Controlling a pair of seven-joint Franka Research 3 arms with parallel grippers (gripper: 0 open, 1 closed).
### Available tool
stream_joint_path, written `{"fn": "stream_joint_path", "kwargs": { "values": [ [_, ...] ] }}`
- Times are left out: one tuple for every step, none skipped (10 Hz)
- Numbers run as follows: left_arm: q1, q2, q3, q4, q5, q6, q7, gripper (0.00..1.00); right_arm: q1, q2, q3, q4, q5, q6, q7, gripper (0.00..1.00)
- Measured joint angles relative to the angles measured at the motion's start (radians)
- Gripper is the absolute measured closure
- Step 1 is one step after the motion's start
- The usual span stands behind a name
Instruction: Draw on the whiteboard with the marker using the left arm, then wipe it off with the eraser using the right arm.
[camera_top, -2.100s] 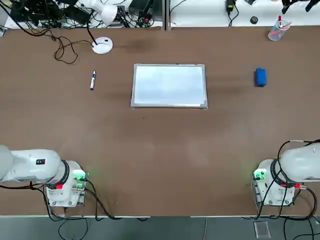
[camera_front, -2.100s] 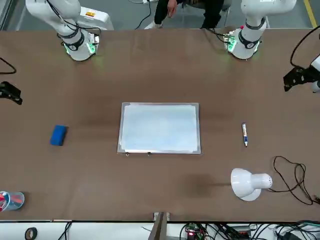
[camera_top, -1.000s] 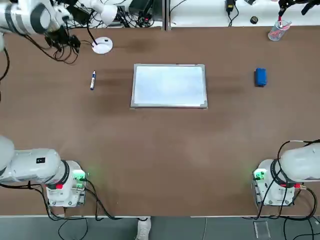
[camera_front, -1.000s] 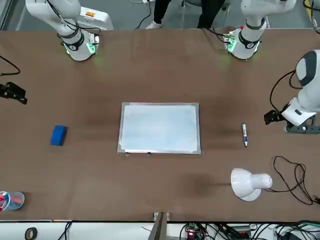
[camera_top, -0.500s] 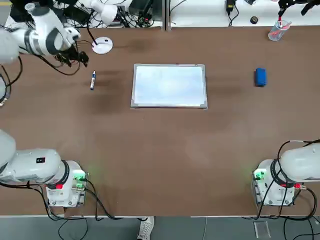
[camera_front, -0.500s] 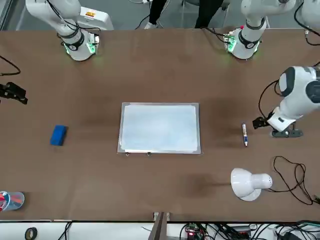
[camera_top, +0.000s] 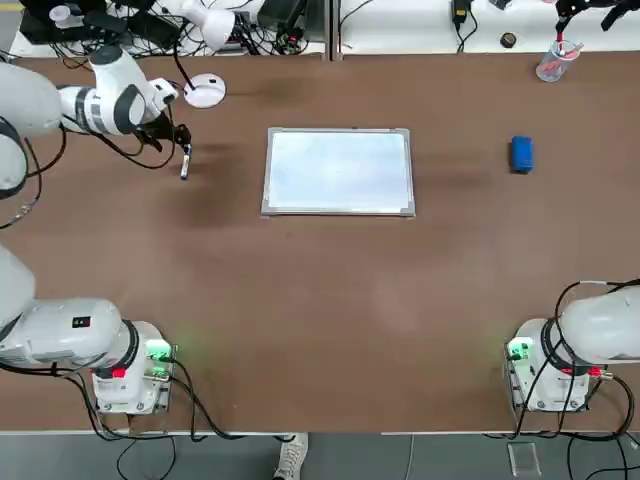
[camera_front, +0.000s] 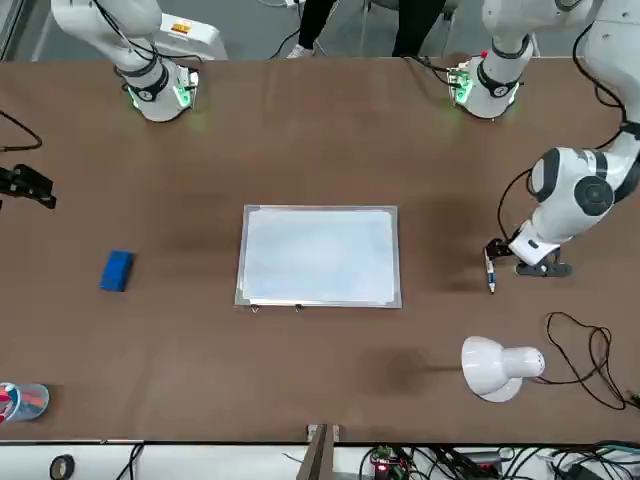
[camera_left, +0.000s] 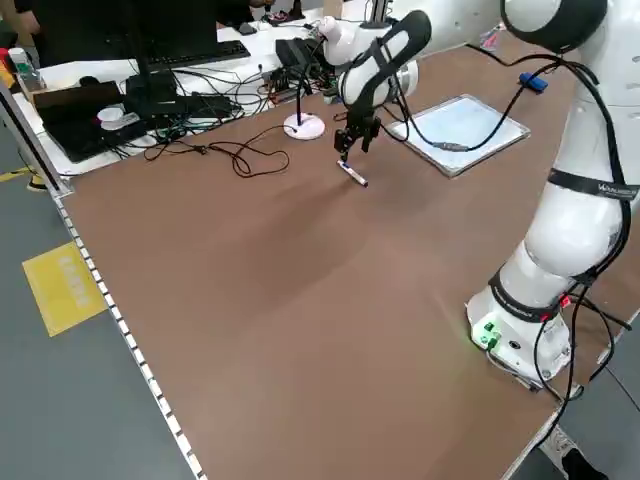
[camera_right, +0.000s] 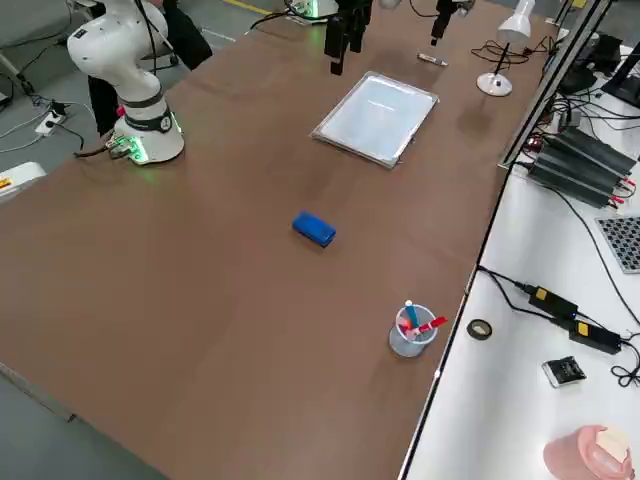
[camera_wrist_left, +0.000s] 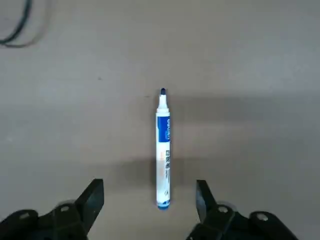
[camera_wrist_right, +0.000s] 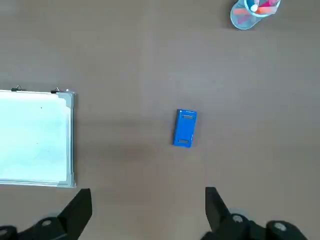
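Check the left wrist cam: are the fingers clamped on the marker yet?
No. The marker lies flat on the table, with the left gripper fingers standing open on either side of its end, clear of it.

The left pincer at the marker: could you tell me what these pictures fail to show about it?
- Top view: the left pincer covers one end of the marker.
- Front view: whether the fingers touch the table; too small.
- Left wrist view: fingertips flank the marker's end; their height above it is unreadable.
- Right side view: marker too small.
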Motion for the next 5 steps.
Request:
{"fn": "stream_joint_path", "kwargs": {
  "values": [
    [0.0, 0.017, 0.0, 0.0, 0.015, 0.013, -0.001, 0.2, 0.0, 0.0, 0.0, 0.0, 0.0, 0.0, 0.0, 0.0],
    [0.0, 0.03, 0.0, 0.0, 0.03, 0.021, -0.003, 0.22, 0.0, 0.0, 0.001, 0.0, 0.0, 0.0, 0.0, 0.0],
    [0.0, 0.042, 0.0, 0.0, 0.036, 0.026, -0.006, 0.26, 0.0, 0.0, 0.001, 0.0, 0.0, -0.001, 0.0, 0.0],
    [0.0, 0.052, 0.0, 0.0, 0.039, 0.035, -0.007, 0.31, 0.0, 0.0, 0.002, 0.0, 0.0, -0.001, 0.0, 0.0],
    [0.0, 0.063, 0.0, 0.0, 0.039, 0.044, -0.009, 0.31, 0.0, 0.0, 0.002, 0.0, 0.0, -0.001, 0.0, 0.0]
  ]
}}
